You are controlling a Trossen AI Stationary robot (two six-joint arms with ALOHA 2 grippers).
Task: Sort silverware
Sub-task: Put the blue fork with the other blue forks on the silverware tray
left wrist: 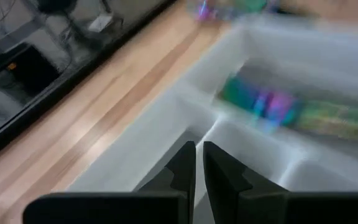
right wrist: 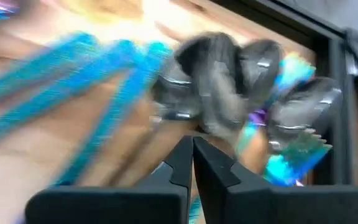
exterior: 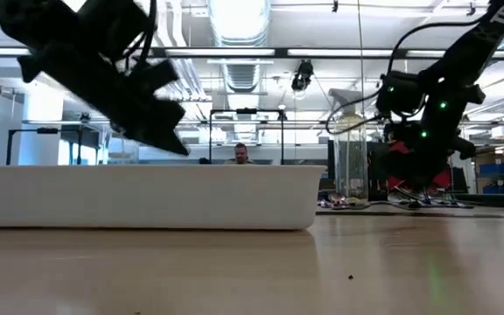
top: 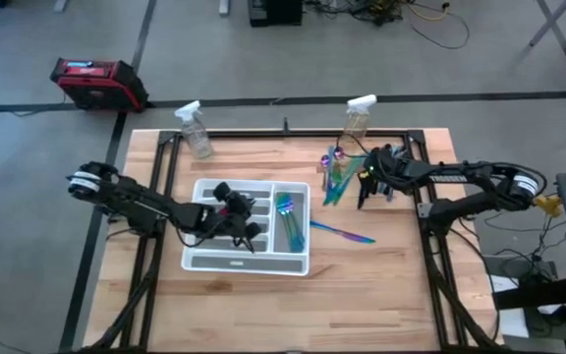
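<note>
A white divided tray (top: pixel 204 258) sits mid-table, with iridescent silverware (top: pixel 288 214) lying in its right compartment, also seen in the left wrist view (left wrist: pixel 272 106). My left gripper (top: pixel 254 236) hovers over the tray's middle compartments, its shut fingers (left wrist: pixel 199 165) holding nothing that shows. At the table's far right, a pile of teal, blue and dark silverware (top: pixel 335 175) lies on the wood. My right gripper (top: pixel 363 195) points down at that pile (right wrist: pixel 229 74) and is shut (right wrist: pixel 192 158). One loose utensil (top: pixel 347 233) lies on the wood right of the tray. My right gripper's shut fingertips (right wrist: pixel 182 163) stand at the near edge of the silverware pile, slanting down from above. The blur keeps me from telling whether they touch or hold a piece.
Two clear spray bottles stand at the far edge, one at the left (top: pixel 195 130) and one at the right (top: pixel 359 116), close behind the pile. A dark frame (top: pixel 416 147) borders the tabletop. Bare wood lies along the near edge.
</note>
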